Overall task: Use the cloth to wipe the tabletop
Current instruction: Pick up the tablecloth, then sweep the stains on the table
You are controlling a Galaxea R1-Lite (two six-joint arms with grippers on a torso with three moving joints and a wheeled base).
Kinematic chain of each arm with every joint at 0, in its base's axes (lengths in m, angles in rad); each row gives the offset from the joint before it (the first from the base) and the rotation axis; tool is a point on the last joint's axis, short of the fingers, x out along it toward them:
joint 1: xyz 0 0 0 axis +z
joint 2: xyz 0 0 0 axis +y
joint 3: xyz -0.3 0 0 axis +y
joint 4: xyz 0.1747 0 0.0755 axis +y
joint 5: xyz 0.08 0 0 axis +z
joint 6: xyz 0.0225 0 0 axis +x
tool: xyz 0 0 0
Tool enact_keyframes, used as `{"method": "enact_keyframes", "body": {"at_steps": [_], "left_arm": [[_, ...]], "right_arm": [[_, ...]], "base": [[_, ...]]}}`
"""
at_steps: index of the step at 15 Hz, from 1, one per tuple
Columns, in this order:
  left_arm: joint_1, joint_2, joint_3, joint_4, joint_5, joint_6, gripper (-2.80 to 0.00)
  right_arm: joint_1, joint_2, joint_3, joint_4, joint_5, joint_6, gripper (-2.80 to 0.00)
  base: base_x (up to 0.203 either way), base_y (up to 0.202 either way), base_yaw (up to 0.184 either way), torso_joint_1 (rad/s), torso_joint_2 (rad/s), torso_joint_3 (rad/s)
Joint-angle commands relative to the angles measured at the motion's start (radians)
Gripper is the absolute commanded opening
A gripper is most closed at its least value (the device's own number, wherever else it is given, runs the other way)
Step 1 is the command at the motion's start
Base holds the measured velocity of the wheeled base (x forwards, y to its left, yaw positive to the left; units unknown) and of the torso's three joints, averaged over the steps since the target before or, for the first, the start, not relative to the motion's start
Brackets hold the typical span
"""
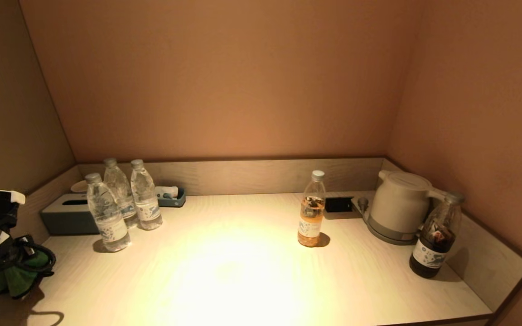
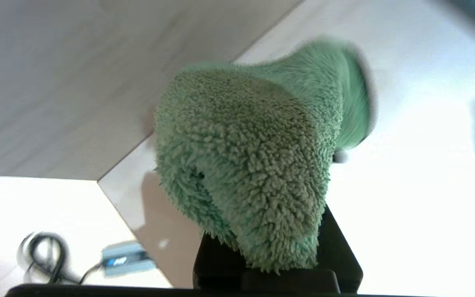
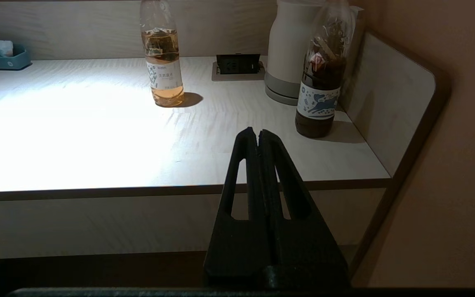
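My left gripper is at the table's front left corner, shut on a fluffy green cloth. In the left wrist view the cloth bulges out of the black jaws and hides the fingertips; it hangs just above the pale tabletop near the left side panel. The light wooden tabletop is brightly lit in the middle. My right gripper is shut and empty, held in front of the table's front edge on the right side; it is out of the head view.
Three clear water bottles stand back left beside a grey tissue box and a small blue tray. An orange-drink bottle stands centre right. A white kettle, a dark bottle and a socket are right.
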Motion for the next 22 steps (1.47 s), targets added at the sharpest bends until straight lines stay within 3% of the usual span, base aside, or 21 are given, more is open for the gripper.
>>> {"method": "enact_keyframes", "body": {"at_steps": [1,3,8,10,12,15,18,22], "left_arm": [[-0.054,-0.198,0.051,-0.001,-0.02,-0.001,-2.8],[-0.134,-0.356,0.085,0.012,-0.058,0.003,-2.8],[-0.541,-0.689,0.184,0.08,-0.162,0.027,-2.8],[-0.655,-0.735,0.238,0.063,-0.261,0.057,-2.8],[-0.728,-0.73,0.278,0.021,-0.415,0.069,-2.8],[-0.751,-0.621,0.299,-0.03,-0.501,0.145,-2.8],[-0.757,-0.396,0.313,-0.23,-0.561,0.25,-2.8],[-0.767,-0.098,0.301,-0.536,-0.574,0.285,-2.8]], "right_arm": [[0.0,0.001,0.0,-0.001,0.0,0.0,-2.8],[0.0,0.001,0.0,-0.001,0.0,0.001,-2.8],[0.0,0.001,0.0,-0.001,0.0,0.0,-2.8],[0.0,0.001,0.0,-0.001,0.0,0.0,-2.8],[0.0,0.001,0.0,-0.001,0.0,0.0,-2.8],[0.0,0.001,0.0,-0.001,0.0,0.001,-2.8],[0.0,0.001,0.0,-0.001,0.0,0.0,-2.8],[0.0,0.001,0.0,-0.001,0.0,0.0,-2.8]], "base": [[0.0,0.0,0.0,0.0,0.0,0.0],[0.0,0.0,0.0,0.0,0.0,0.0],[0.0,0.0,0.0,0.0,0.0,0.0],[0.0,0.0,0.0,0.0,0.0,0.0],[0.0,0.0,0.0,0.0,0.0,0.0],[0.0,0.0,0.0,0.0,0.0,0.0],[0.0,0.0,0.0,0.0,0.0,0.0],[0.0,0.0,0.0,0.0,0.0,0.0]]}}
